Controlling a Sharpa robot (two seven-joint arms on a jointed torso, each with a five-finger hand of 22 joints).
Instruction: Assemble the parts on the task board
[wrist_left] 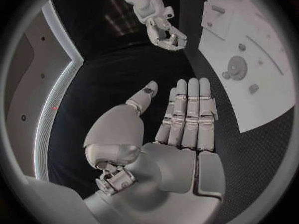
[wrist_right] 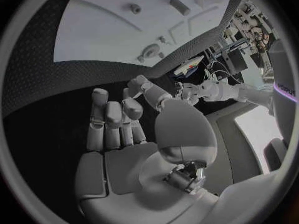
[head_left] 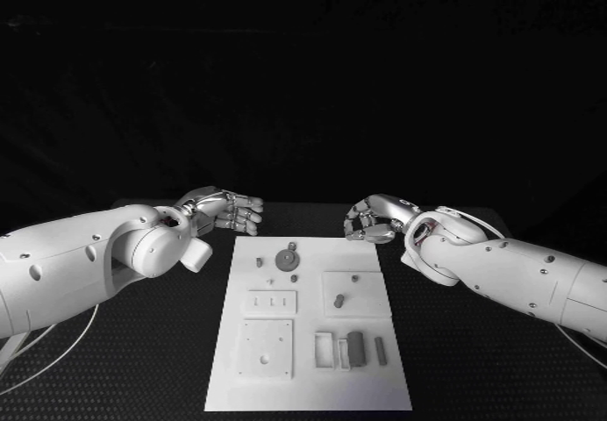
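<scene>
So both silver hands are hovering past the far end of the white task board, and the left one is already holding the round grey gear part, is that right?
Not quite. The left hand holds nothing: the left wrist view shows its fingers straight and bare. The round grey gear part lies on the white task board, as the head view shows. The rest stands: both hands, including the right hand, hover past the board's far end.

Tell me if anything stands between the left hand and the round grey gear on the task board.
Nothing visible does. The left hand holds nothing, just past the task board's far left corner; only bare board separates it from the gear.
</scene>
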